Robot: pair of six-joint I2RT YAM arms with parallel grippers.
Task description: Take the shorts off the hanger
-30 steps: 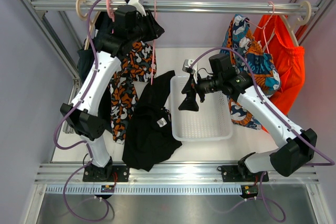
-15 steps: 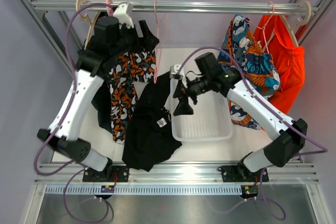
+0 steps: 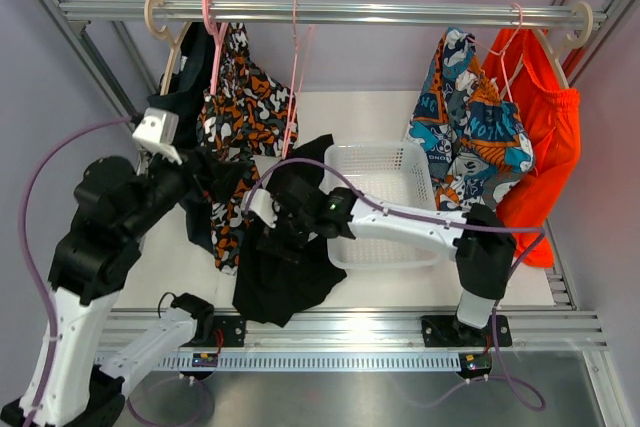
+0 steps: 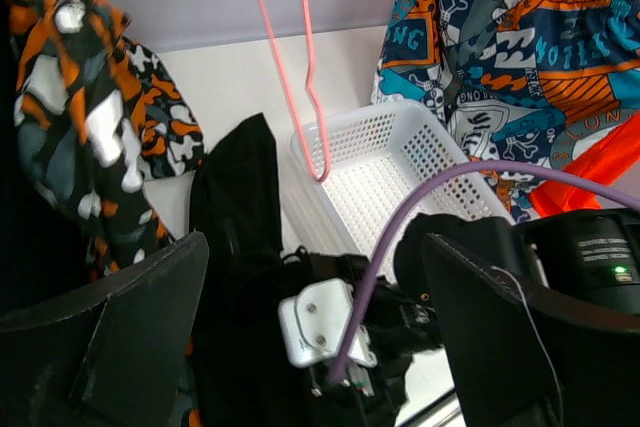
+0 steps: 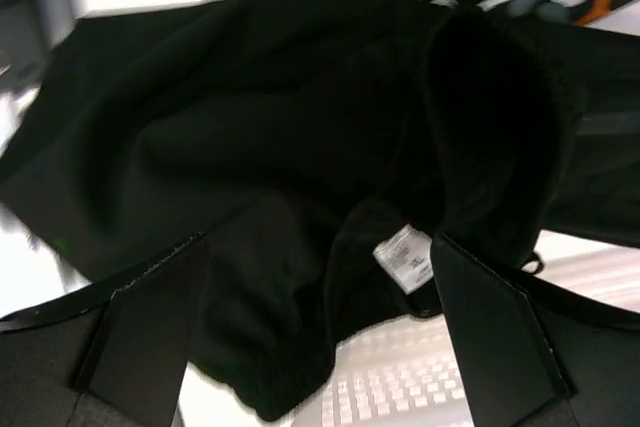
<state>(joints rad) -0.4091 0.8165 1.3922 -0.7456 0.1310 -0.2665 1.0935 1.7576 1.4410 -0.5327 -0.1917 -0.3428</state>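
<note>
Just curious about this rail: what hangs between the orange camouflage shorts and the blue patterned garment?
Only an empty pink hanger, between the camouflage shorts and the blue patterned garment; the rail is otherwise bare there. The top view shows it.

Left of the white perforated basket point(image 3: 385, 172) lie plain black shorts point(image 3: 290, 287) with a small white label point(image 5: 405, 257). Beyond them are camouflage shorts point(image 3: 245, 112) in orange, black and white, beside a pink wire hanger point(image 3: 293, 77). Right of the basket hang teal, orange and white skull-print shorts point(image 3: 460, 137) and plain bright orange shorts point(image 3: 540, 117).
</note>
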